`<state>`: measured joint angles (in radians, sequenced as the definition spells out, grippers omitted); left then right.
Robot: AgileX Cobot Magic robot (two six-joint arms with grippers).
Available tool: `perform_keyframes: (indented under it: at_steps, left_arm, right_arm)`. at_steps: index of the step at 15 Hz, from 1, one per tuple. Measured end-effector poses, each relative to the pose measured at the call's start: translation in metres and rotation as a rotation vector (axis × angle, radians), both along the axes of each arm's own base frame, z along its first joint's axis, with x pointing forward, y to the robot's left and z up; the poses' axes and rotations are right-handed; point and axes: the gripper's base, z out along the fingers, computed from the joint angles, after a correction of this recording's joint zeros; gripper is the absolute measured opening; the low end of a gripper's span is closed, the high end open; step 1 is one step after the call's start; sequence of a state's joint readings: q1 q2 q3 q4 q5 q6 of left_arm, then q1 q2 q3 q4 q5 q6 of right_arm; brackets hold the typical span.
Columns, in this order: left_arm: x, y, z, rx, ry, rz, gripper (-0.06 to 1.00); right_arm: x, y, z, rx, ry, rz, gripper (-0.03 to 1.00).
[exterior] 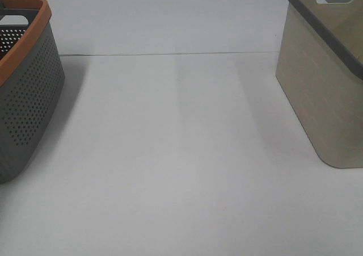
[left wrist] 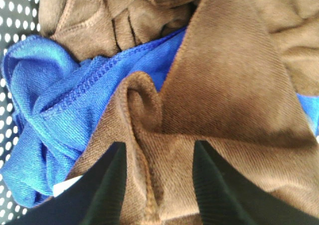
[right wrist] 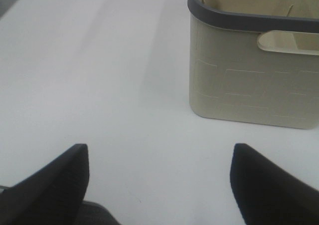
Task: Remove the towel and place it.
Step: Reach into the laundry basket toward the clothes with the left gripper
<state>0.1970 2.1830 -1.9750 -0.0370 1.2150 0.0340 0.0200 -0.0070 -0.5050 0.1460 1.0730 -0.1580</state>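
Towel point(left wrist: 224, 100) fold between half-open left claw point(left wrist: 159, 150), right claw point(right wrist: 159, 155) wide, empty, above table point(right wrist: 99, 60)

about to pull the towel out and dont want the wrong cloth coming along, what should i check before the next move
1. brown towel between left jaws: ok, a fold sits in the gap
2. left jaws shut on it: not ok, they stand apart
3. blue cloth out of the gap: ok, it lies to one side
4. right jaws free: ok, wide apart over the table, holding nothing
5. beige basket floor free: cannot tell, hidden
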Motion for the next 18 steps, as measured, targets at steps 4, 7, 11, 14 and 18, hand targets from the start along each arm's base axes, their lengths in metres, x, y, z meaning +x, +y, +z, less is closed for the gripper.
perform_keyframes:
  at_steps: [4, 7, 11, 14, 18]
  left_arm:
    - [-0.014, 0.0, 0.002, 0.027, 0.037, -0.029, 0.42]
    - [-0.015, 0.0, 0.002, 0.035, 0.039, -0.029, 0.42]
    - [-0.012, 0.001, -0.007, 0.031, 0.06, -0.03, 0.42]
    - [-0.01, 0.001, -0.017, 0.026, 0.081, -0.03, 0.42]
    - [-0.01, 0.001, -0.018, 0.026, 0.083, -0.03, 0.23]
  right_arm:
    - [0.0, 0.0, 0.0, 0.0, 0.0, 0.0, 0.74]
    - [0.0, 0.0, 0.0, 0.0, 0.0, 0.0, 0.74]
    - [0.0, 0.0, 0.0, 0.0, 0.0, 0.0, 0.74]
    - [0.0, 0.0, 0.0, 0.0, 0.0, 0.0, 0.74]
    - [0.0, 0.0, 0.0, 0.0, 0.0, 0.0, 0.74]
